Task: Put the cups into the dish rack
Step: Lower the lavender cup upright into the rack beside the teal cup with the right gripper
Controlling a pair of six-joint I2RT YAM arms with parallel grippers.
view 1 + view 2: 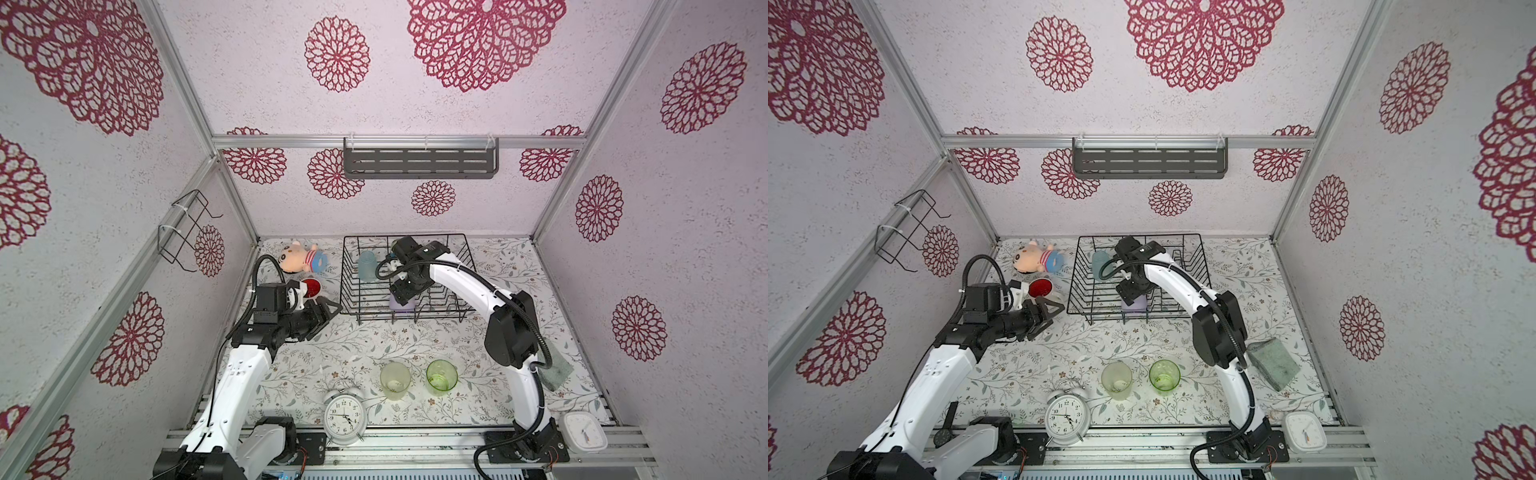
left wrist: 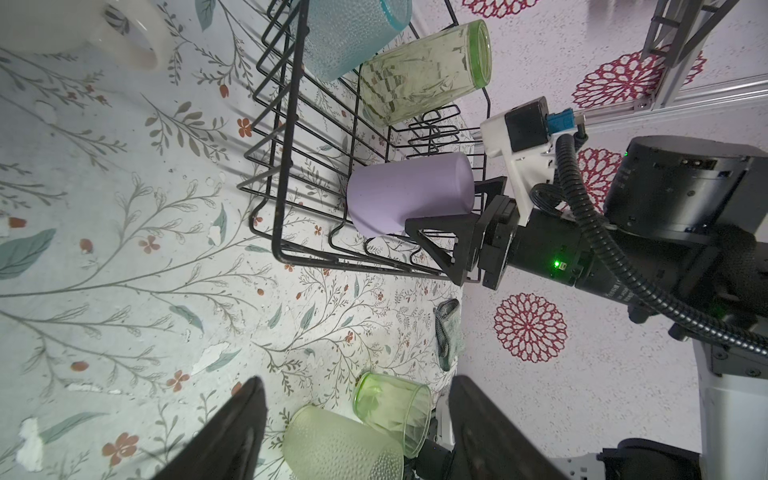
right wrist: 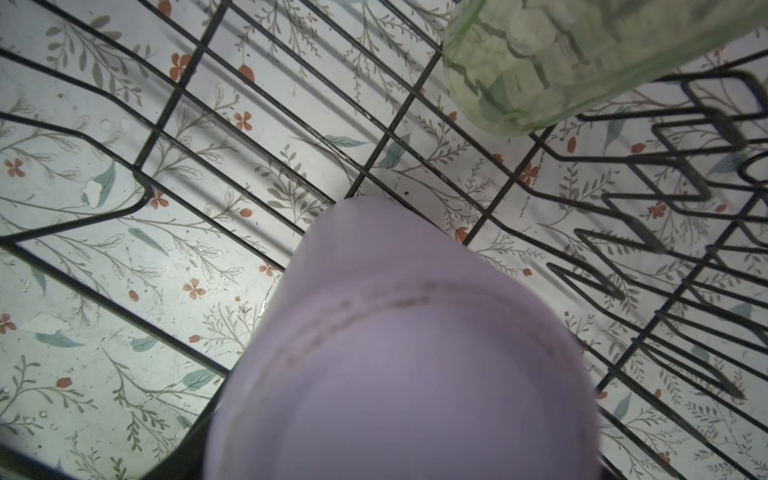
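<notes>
Left arm [image 1: 245, 374] leans in low from the front-left. The left hand [image 1: 331, 312] is spread wide with nothing in it, aimed at the near left corner of the dish rack [image 1: 432, 236]. Right arm [image 1: 465, 278] arches up and over, and the right hand [image 1: 401, 297] points straight down over the lilac tumbler [image 2: 407, 195] with a finger either side of its base. Honestly can't tell if it's pinching or just straddling.

Hard to see: the white mug [image 1: 311, 287], left of the rack, is partly behind the left wrist, red inside showing. The green tumbler [image 2: 424, 75] in the rack is hidden by the right arm in both top views.

The lilac one's matte, mouth down on the rack's near wires. The light-blue cup [image 1: 368, 266] sits further back. A pale green tumbler [image 1: 395, 380] and a brighter green tumbler [image 1: 441, 377] stand upright on the worktop [image 1: 353, 345] out front.
</notes>
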